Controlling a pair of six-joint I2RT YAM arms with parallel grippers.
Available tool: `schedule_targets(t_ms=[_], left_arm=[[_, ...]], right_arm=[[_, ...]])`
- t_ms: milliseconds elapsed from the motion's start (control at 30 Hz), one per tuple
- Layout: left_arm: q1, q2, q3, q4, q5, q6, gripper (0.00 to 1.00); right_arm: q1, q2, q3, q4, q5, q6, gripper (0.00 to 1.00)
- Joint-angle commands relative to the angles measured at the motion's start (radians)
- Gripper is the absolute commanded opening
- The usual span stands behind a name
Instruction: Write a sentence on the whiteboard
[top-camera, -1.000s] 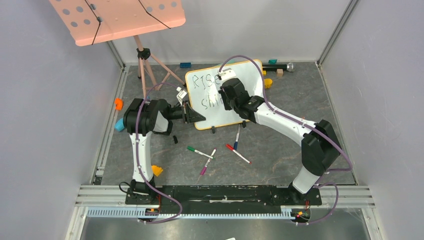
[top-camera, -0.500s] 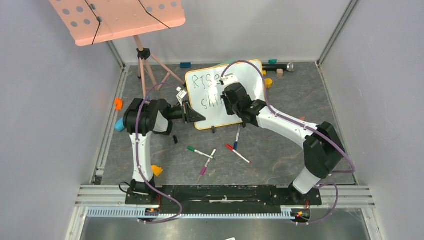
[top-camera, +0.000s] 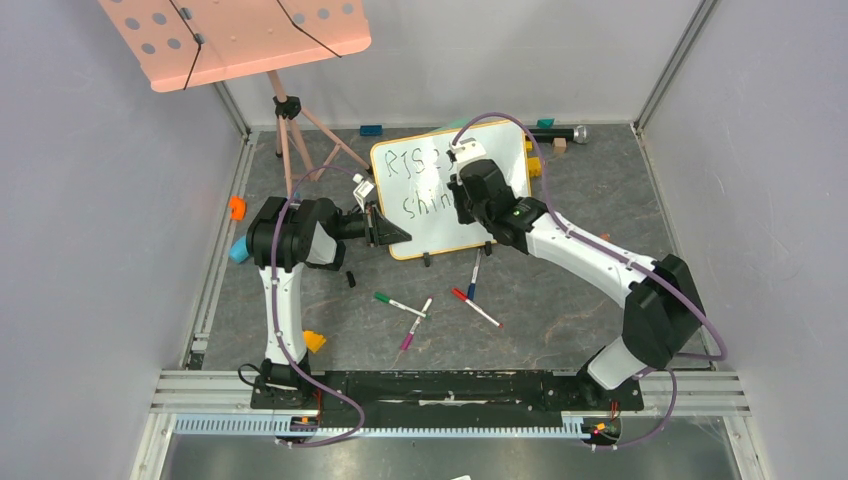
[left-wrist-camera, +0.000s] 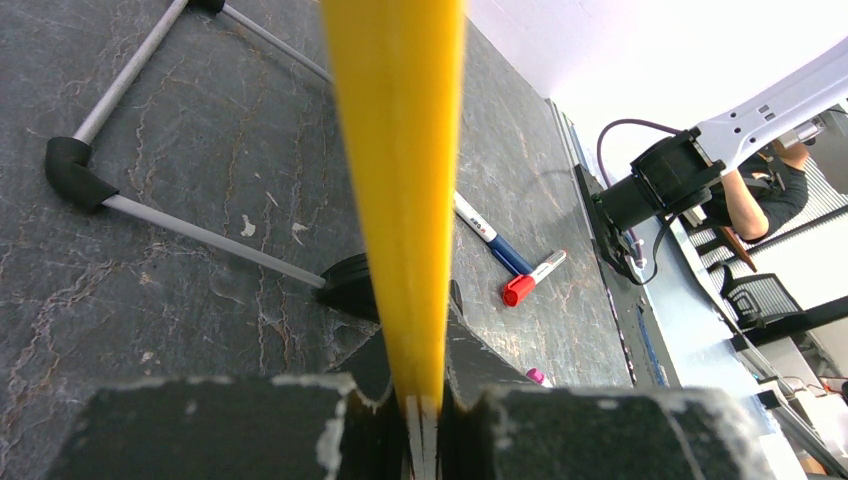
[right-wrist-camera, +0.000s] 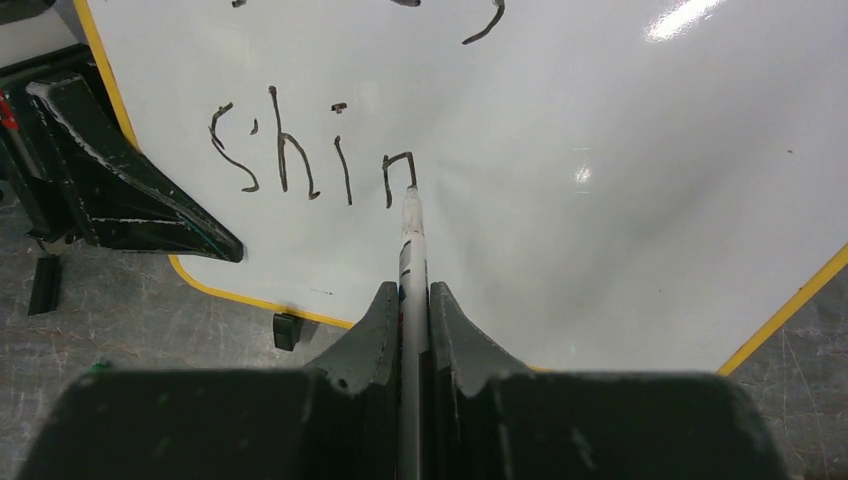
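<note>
**Marker tip on board, mid-word**

My right pincer (right-wrist-camera: 408, 300) is clamped on a marker (right-wrist-camera: 411, 235). Its tip touches the whiteboard (right-wrist-camera: 620, 200) at the right leg of the "n" in "shin". The sentence (top-camera: 418, 185) is two lines on the board's left half. My left pincer (left-wrist-camera: 421, 405) is pinched shut on the yellow rim (left-wrist-camera: 395, 150), at the board's lower left. The board sits upper centre in the top view on the dark tabletop (top-camera: 560, 290), with loose markers (top-camera: 400, 303) below it.
</note>
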Motion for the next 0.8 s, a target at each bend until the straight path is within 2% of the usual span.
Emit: schedule_targets(t_ms=[0, 767], left_arm=[[-0.017, 0.031, -0.024, 0.052, 0.098, 0.064, 0.02], [-0.017, 0.031, -0.023, 0.051, 0.098, 0.064, 0.02]], right_arm=[[-0.008, -0.019, 0.027, 0.024, 0.007, -0.001, 0.00], [-0.012, 0.091, 0.080, 0.018, 0.037, -0.021, 0.00]])
